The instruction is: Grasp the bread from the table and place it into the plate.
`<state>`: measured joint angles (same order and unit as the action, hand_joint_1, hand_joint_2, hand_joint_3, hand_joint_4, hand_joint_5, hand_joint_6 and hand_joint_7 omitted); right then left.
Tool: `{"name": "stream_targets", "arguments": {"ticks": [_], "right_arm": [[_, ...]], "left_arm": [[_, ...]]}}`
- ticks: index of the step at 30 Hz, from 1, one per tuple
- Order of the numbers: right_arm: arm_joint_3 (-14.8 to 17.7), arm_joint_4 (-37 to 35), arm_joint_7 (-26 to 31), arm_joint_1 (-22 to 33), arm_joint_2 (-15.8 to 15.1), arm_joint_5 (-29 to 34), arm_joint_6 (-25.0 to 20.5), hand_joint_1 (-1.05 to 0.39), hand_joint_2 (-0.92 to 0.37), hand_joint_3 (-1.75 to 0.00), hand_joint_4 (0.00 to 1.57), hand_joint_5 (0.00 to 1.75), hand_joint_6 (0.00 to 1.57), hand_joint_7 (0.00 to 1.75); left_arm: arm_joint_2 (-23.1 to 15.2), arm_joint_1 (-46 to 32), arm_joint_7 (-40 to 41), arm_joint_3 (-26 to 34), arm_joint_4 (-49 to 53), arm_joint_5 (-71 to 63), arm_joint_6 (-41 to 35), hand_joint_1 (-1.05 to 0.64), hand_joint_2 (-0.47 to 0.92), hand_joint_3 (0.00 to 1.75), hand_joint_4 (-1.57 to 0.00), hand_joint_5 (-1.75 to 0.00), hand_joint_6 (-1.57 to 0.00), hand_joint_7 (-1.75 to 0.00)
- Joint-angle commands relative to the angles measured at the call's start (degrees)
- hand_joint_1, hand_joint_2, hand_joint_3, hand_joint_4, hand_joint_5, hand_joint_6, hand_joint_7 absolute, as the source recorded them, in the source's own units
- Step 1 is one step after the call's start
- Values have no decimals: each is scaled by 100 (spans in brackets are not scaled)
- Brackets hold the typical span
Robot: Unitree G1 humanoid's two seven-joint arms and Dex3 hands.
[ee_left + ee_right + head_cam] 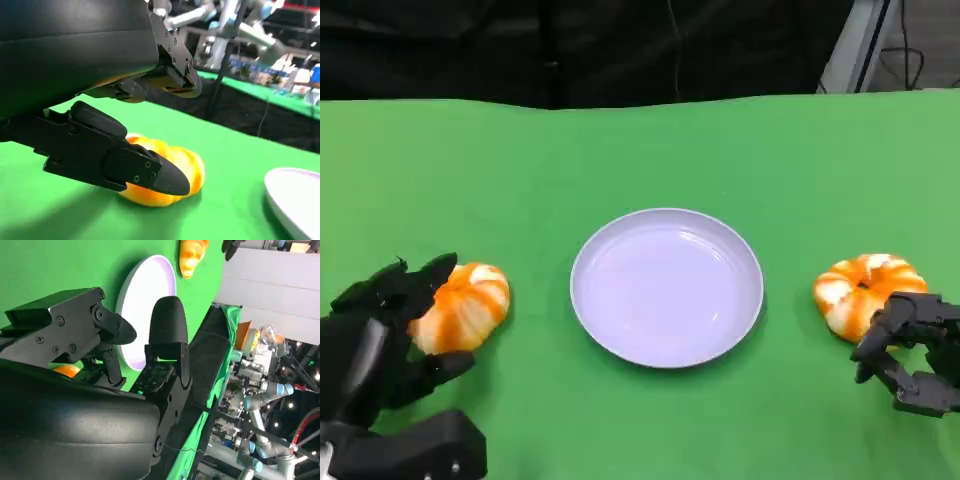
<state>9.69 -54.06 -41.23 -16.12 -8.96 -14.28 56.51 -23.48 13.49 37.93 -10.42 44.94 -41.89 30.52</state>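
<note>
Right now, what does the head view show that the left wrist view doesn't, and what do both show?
The head view alone shows the right hand nearly closed beside a second bread roll on the plate's right, and the whole round plate with nothing in it. The left wrist view alone shows the space beyond the table: silver robot arms and another green table. Both show the left hand with fingers around the left bread roll, though a firm hold cannot be judged, plus the green cloth and part of the plate.
</note>
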Motion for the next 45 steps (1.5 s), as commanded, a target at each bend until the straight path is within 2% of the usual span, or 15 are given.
{"name": "stream_targets", "arguments": {"ticks": [1,11,24,34,45], "right_arm": [[16,59,11,-2,-38,-68,-25,13,-70,-86,86,146,90,108],[22,46,-6,-11,-38,-79,0,13,-70,-85,86,145,90,107],[15,72,41,12,-33,-44,46,13,-69,-86,87,145,90,107],[11,130,28,29,-44,-66,-21,12,-69,-87,86,145,90,105],[10,187,43,72,-37,-74,-35,13,-69,-86,87,144,91,104]], "left_arm": [[-114,197,-81,-133,265,135,28,-65,91,0,-40,0,-40,0],[-14,569,-155,-436,763,299,20,-68,91,0,-40,0,-40,0],[99,764,-256,-715,878,286,-95,-72,92,1,-40,0,-42,-1],[174,1053,-454,-845,1362,382,-204,-64,92,0,-40,0,-42,0],[164,1304,-449,-953,1964,468,-210,-67,92,2,-40,0,-42,0]]}}
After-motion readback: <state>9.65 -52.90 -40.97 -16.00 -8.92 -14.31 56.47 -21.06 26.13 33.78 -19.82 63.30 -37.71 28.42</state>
